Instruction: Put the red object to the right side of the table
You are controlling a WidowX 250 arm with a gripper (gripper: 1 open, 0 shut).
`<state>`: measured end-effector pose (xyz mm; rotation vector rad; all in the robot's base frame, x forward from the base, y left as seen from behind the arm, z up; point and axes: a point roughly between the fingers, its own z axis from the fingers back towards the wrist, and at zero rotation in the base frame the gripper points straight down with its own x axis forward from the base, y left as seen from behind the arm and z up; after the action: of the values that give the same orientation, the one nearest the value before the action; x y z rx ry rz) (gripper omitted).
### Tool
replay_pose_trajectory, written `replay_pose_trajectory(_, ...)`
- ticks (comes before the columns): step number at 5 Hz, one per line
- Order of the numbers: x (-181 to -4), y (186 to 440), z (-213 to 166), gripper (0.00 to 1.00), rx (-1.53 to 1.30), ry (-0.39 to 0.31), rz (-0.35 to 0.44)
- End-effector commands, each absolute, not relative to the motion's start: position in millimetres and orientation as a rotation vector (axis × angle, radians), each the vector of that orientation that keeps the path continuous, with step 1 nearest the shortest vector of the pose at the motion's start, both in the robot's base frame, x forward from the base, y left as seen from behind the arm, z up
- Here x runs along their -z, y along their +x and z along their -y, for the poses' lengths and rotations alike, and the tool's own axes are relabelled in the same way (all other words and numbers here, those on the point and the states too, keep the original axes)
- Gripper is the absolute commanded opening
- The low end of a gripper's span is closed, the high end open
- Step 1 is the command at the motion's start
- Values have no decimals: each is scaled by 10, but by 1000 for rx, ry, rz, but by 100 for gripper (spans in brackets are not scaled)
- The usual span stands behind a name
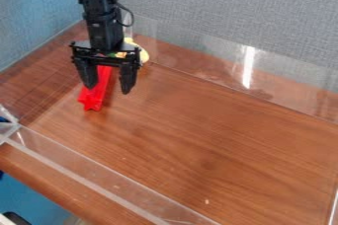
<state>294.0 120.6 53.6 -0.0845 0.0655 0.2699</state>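
The red object (93,97) is a bright red bar lying on the dark wood-grain table (211,140) at its left side. My black gripper (107,86) hangs open just above the bar's upper end, one finger to its left and one to its right. Nothing is held between the fingers. The arm partly covers the top of the bar.
A yellow-green corn-like toy (140,55) lies behind the gripper, mostly hidden by it. Low clear acrylic walls (251,66) run along the table's edges. A blue-grey wall stands at the back.
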Motion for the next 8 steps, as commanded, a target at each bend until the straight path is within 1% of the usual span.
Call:
replay_pose_trajectory(1,-728,3019,-1391,100,-303,-51,20)
replay_pose_trajectory(3,-628,2964,-1693,100,-382,-49,24)
replay_pose_trajectory(4,-574,2996,-1682,100,-344,-58,28)
replay_pose_trajectory(5,-557,3014,-1631,100,-295,-76,36)
replay_pose_trajectory(6,-567,3016,-1660,100,-249,-87,44)
replay_pose_trajectory(7,-424,2996,-1661,0,-253,-80,28)
replay_pose_trajectory(8,-387,2959,-1631,0,-242,-84,30)
